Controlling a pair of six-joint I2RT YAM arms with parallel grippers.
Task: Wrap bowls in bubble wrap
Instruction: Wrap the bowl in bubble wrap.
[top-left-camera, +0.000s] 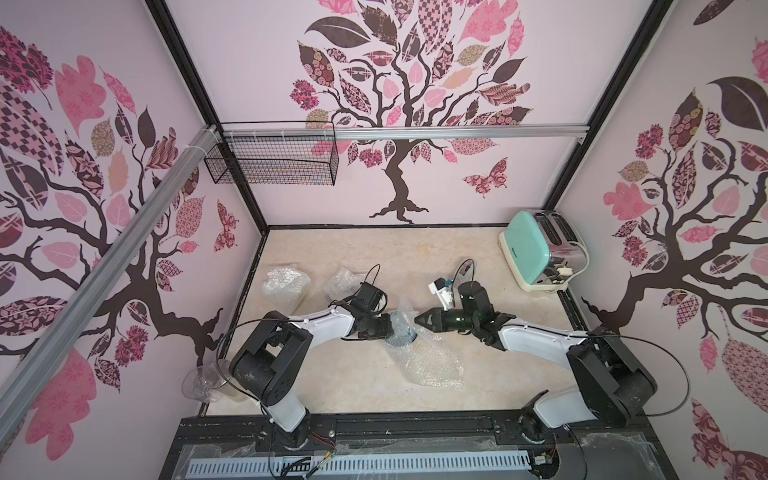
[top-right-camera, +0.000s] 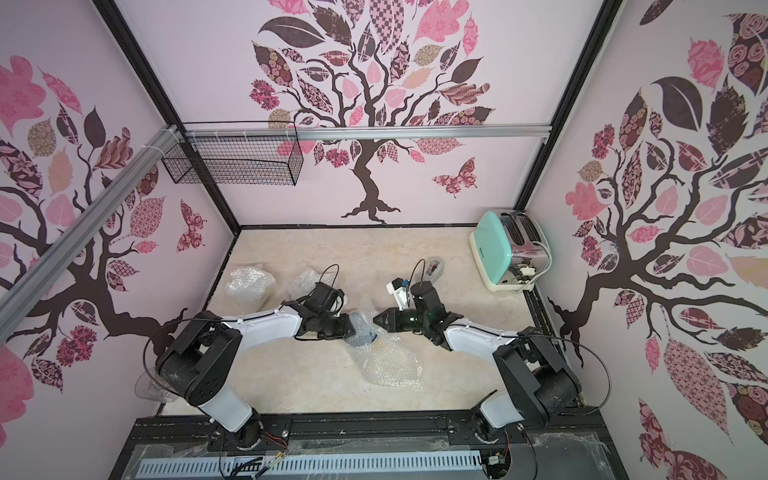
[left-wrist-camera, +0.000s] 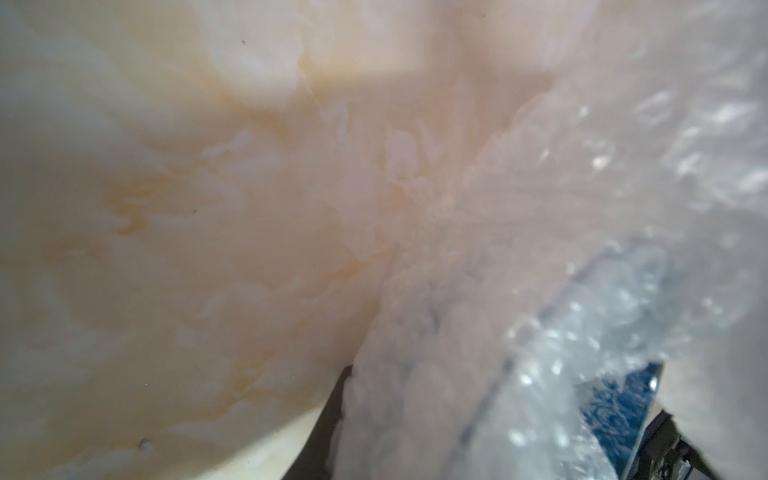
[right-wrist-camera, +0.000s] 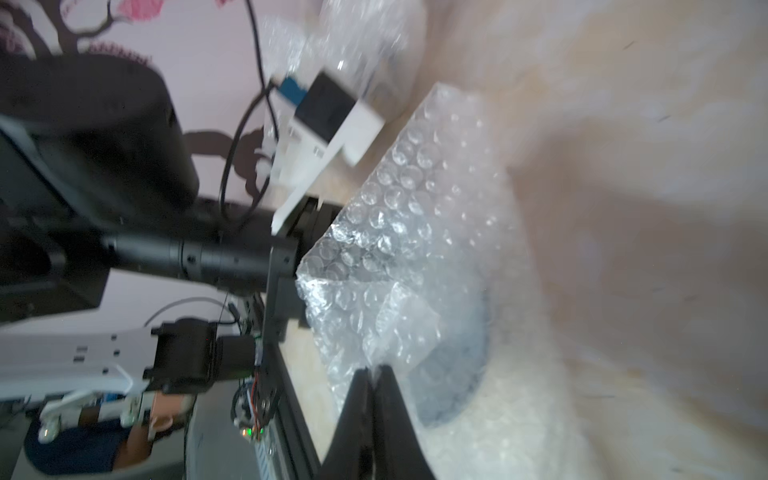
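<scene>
Left end effector (top-left-camera: 388, 329) clamped the wrapped bowl (left-wrist-camera: 615, 399) steady; right end effector (top-left-camera: 422, 320) pinched bubble wrap (top-left-camera: 432, 361), presumably for folding.

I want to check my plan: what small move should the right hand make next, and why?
Probably draw its flap over the bowl, toward the left hand. The right hand looks shut on an edge of the wrap, the left hand grips the bowl through it, and blue shows uncovered.
</scene>
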